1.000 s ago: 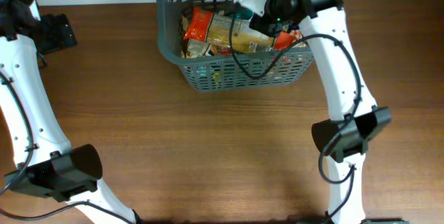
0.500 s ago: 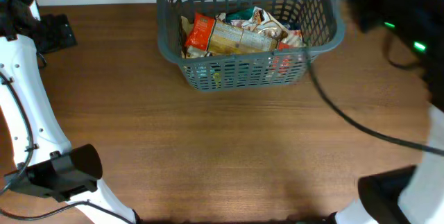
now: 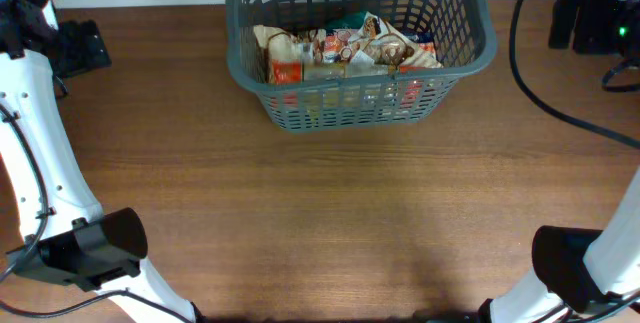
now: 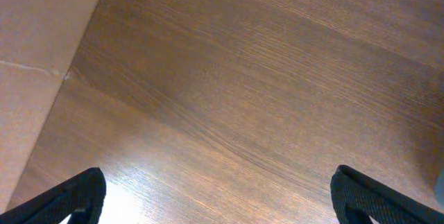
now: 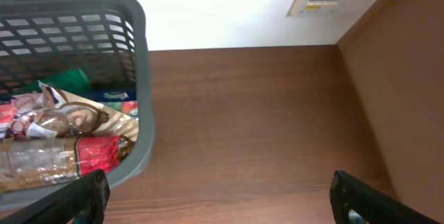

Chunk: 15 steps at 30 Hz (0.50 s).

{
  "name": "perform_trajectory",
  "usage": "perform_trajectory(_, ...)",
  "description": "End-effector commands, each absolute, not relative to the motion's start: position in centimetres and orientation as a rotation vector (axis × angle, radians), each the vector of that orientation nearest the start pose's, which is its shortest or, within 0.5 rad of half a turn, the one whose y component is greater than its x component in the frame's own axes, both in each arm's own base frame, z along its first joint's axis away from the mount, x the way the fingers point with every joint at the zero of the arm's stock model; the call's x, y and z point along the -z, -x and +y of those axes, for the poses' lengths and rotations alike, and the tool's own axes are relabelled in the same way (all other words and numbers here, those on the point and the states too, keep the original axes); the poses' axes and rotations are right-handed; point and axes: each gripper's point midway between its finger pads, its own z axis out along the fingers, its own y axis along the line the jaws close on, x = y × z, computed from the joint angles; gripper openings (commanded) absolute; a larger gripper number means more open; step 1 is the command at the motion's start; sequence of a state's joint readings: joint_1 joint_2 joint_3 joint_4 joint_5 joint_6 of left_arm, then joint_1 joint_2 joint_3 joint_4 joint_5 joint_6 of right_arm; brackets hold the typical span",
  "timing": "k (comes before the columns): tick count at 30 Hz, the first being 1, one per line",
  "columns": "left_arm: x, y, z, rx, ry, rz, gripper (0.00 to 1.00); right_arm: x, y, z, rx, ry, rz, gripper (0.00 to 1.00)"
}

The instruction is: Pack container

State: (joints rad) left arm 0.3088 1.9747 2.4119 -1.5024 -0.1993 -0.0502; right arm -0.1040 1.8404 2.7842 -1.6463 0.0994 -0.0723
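Large dark grey plastic basket (image 3: 340,105), rectangular with rounded corners, lattice-slotted walls and a solid rim, standing upright on the brown wood-grain desk (image 3: 320,213) at its far edge, about midway between the two arms. The basket holds a loose heap of snack packets that covers its floor: an orange-red packet (image 3: 285,66) at the left, a long clear packet (image 3: 345,68) lying lengthwise along the near wall, a crumpled packet printed with brown biscuits (image 3: 378,48) on top toward the right, a red packet (image 3: 408,89) pressed against the near right wall, and a green packet (image 3: 348,21) toward the far wall. All packets lie below the rim. In the right wrist view the right hand (image 5: 229,207) hangs over bare desk just beside the basket's rounded right end, its two dark fingertips (image 5: 83,196) set wide apart and holding nothing. In the left wrist view the left hand (image 4: 222,203) is over bare desk near the far left edge, well apart from the basket, its fingertips (image 4: 76,196) likewise spread wide with nothing between them.
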Motion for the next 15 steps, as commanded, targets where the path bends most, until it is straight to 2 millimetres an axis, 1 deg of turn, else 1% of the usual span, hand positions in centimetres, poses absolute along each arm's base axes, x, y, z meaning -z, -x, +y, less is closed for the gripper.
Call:
perform_trajectory(1, -29.79, -40.73, 16.78, -0.356, 0.557, 2.596, 0.99, -45.18, -36.36, -5.2, 0.171, -0.109, 2.245, 0.99)
perform_trajectory(15, -29.79, -40.73, 16.77, -0.356, 0.557, 2.596, 0.99, -45.18, -36.36, -5.2, 0.171, -0.109, 2.245, 0.99)
